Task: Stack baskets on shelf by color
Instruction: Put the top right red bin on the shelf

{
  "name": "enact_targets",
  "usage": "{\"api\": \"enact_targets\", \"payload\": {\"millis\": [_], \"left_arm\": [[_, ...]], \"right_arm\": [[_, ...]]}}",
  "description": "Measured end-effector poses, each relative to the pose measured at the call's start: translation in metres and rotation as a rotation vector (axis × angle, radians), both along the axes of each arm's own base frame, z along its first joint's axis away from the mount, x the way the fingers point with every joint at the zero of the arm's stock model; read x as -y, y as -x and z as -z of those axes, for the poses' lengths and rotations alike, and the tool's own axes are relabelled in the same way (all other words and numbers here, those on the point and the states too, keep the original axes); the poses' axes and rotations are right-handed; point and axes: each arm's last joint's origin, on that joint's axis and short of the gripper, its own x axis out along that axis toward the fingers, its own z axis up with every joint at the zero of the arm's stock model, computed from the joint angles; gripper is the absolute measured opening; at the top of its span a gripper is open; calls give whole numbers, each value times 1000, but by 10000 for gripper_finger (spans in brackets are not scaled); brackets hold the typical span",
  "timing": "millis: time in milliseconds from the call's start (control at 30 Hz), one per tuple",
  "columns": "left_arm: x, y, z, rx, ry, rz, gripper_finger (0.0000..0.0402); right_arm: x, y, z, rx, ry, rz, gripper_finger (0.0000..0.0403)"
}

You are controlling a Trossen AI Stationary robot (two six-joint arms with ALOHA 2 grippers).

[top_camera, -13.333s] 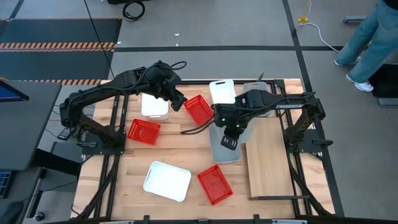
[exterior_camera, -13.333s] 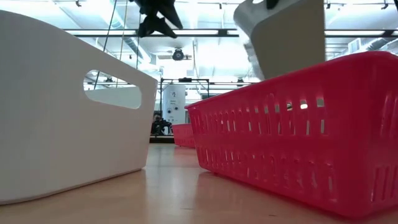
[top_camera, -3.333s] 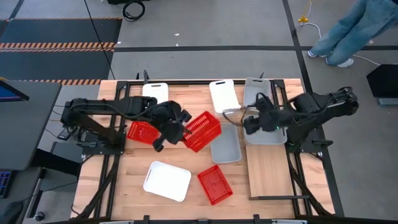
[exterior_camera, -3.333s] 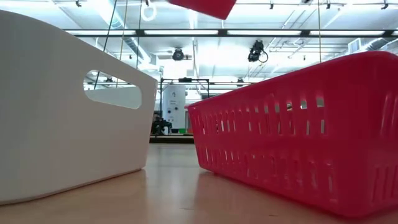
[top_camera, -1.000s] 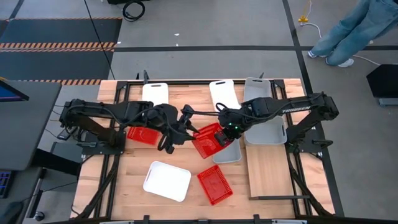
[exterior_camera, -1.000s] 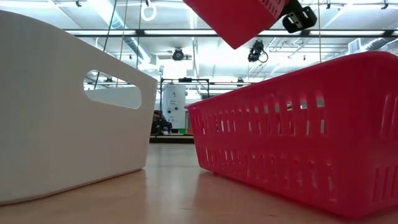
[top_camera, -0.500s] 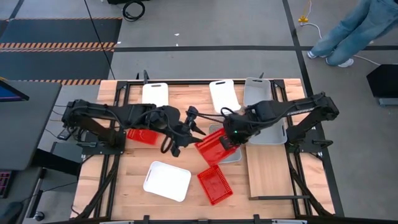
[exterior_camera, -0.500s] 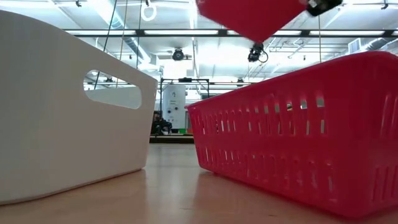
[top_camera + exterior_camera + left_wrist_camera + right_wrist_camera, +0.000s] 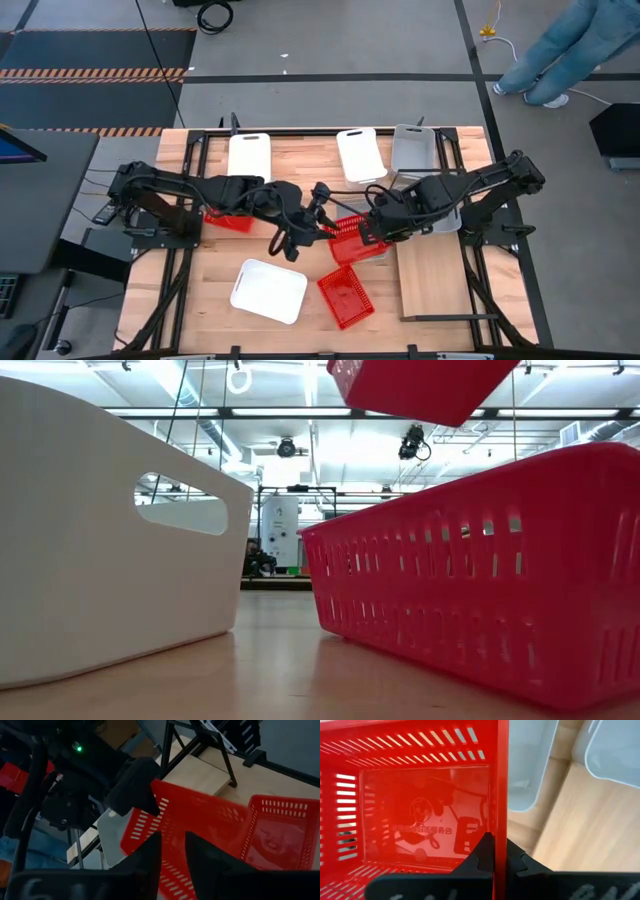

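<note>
Your right pincer (image 9: 495,852) has its two dark fingers pinched tight on the thin wall of a red basket (image 9: 348,238), one finger inside and one outside. This basket is bright red plastic with rows of little slots in its walls and a solid, shiny bottom with a faint round mark on it. It hangs in the air, a bit tilted, above the middle of the table (image 9: 300,165). Your left pincer (image 9: 318,222) sits just beside that basket on the other side, its fingers (image 9: 145,857) only a small gap apart, with nothing between them. Right under the held basket and the right pincer lies a light grey basket (image 9: 530,765), smooth and plain. Next to it, past the right pincer, is the pale flat shelf (image 9: 432,285). Another red basket (image 9: 345,297) rests on the table just below the pincers, with a white basket (image 9: 268,291) beside it. One more red basket (image 9: 228,219) sits partly hidden under your left arm.
</note>
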Motion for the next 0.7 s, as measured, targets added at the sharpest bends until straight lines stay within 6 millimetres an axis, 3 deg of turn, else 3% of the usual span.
{"api": "enact_targets", "payload": {"millis": [133,467,600,700], "left_arm": [[0,0,0,4,-1,-6,78],[-4,-1,0,9,59,-88,66],[-6,-2,-3,47,57,-114,71],[-10,3,-14,104,63,-131,73]], "right_arm": [[3,-2,0,9,16,-7,5],[51,1,-2,-92,133,-90,6],[62,2,-8,-22,137,-120,7],[67,-9,-14,119,131,-208,7]]}}
